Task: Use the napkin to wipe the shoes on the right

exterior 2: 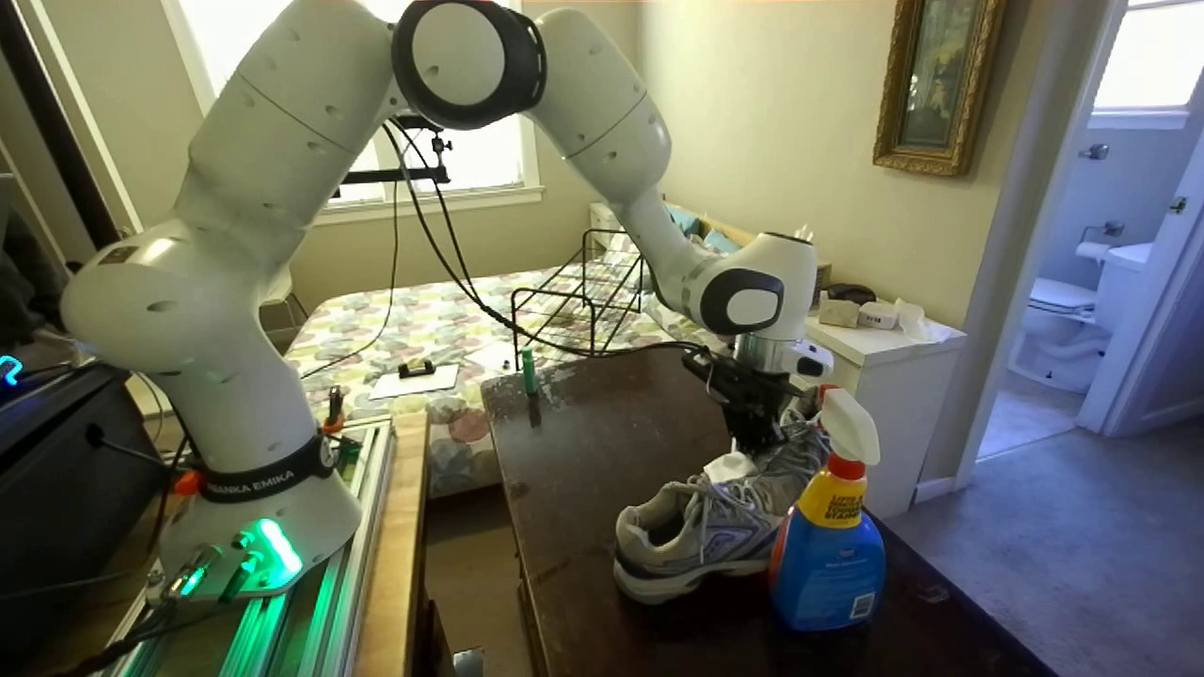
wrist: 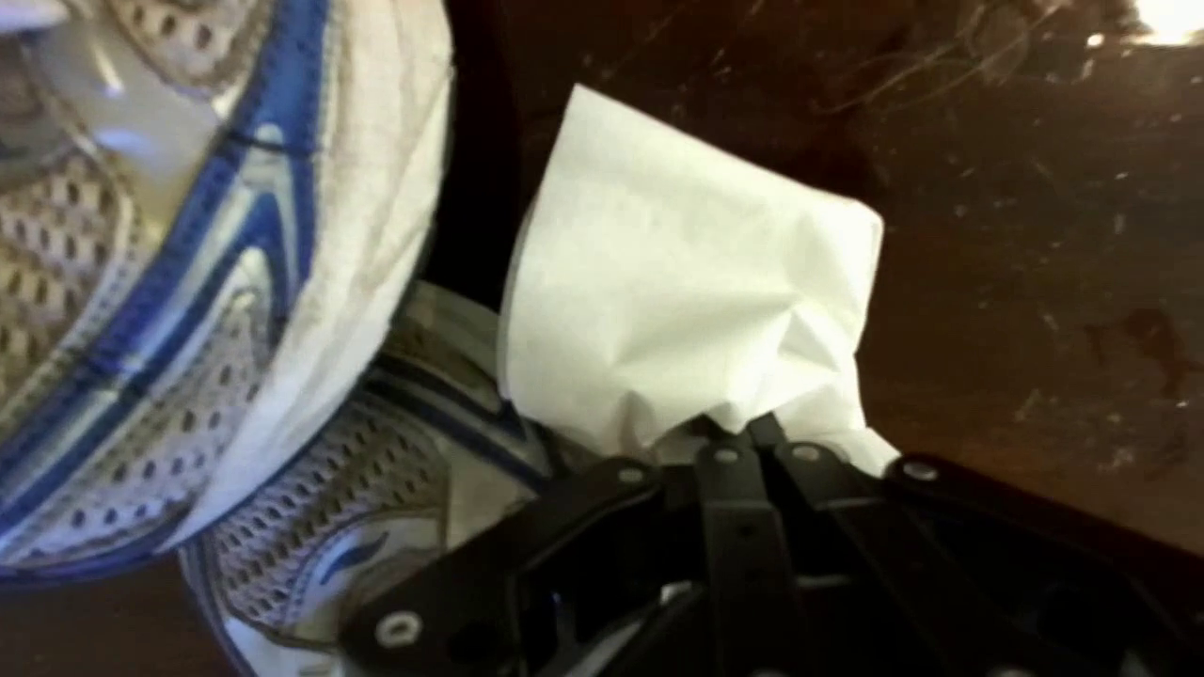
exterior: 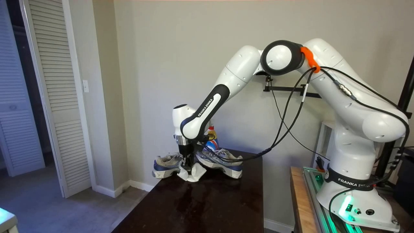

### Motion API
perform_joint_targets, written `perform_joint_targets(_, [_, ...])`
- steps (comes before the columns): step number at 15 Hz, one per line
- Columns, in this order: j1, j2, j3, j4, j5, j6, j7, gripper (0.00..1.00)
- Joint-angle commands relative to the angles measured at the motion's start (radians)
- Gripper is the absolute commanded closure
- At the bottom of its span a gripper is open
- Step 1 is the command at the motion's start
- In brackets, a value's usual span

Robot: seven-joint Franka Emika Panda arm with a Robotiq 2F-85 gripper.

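Between the fingers (wrist: 738, 489), a pinched napkin (wrist: 687, 273)

Nearly together at their tips, the fingers of the gripper (wrist: 745, 428) have hold of the white napkin by one edge, and the paper puckers into creases right where they nip it. Ahead of the tips, the rest of the sheet spreads out, soft and bent. Both exterior views show it just below the fingers, over the dark tabletop (exterior: 210, 207); whether its lowest corner touches the surface cannot be told.

Just beside the fingers, on the side toward the robot's base (exterior: 357, 202), sits one sneaker (exterior: 223, 165), grey and white with blue trim. Just beside them on the side away from the base sits its mate (exterior: 166, 166), partly hidden. From the wrist, the napkin overlaps part of one shoe, though contact is unclear.

Near the fingers, close to the shoes, stands an upright spray bottle (exterior 2: 828, 564), blue below and yellow at the neck. Well apart from the fingers, a small green cylinder (exterior 2: 530, 371) stands near the tabletop's edge. Beyond the fingers in an exterior view are a white cabinet (exterior 2: 912, 404) and a bed (exterior 2: 348, 320) with a patterned cover
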Motion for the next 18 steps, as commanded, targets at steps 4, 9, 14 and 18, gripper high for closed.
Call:
perform_joint_targets(4, [-0.087,-0.219,0.220,-0.164,0.127,-0.111,-0.272,1.00])
perform_joint_targets(9, [-0.069,-0.167,0.311,-0.064,0.224,-0.238,-0.450,1.00])
perform_joint_targets(14, [0.074,-0.026,0.261,0.065,0.181,-0.215,-0.221,1.00])
perform_joint_targets(18, [0.131,0.061,0.254,0.159,0.188,-0.251,-0.128,1.00])
